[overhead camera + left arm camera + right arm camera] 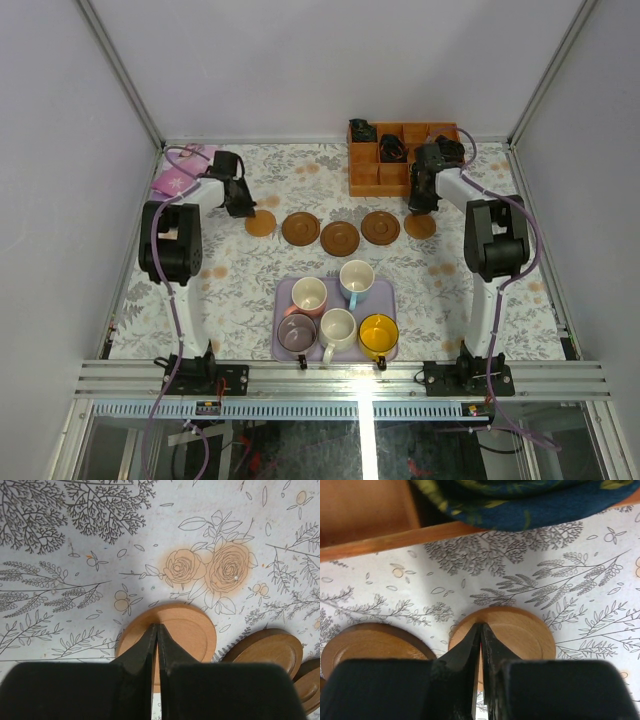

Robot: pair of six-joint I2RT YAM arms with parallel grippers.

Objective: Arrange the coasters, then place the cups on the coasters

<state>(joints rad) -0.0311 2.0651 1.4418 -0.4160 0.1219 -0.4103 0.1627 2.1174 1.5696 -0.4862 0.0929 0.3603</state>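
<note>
The five coasters (340, 237) lie in a row across the worktop's (450, 290) far half, left fingers (142, 655) and right fingers (465, 655) pressed shut over the end ones, while all cups (337, 325) sit unplaced on the tray (388, 298) by the near edge.

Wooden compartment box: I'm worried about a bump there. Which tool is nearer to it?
Right. The right tool sits over the rightmost coaster, just in front of the box; the left tool is at the leftmost coaster, well off to the box's left.
</note>
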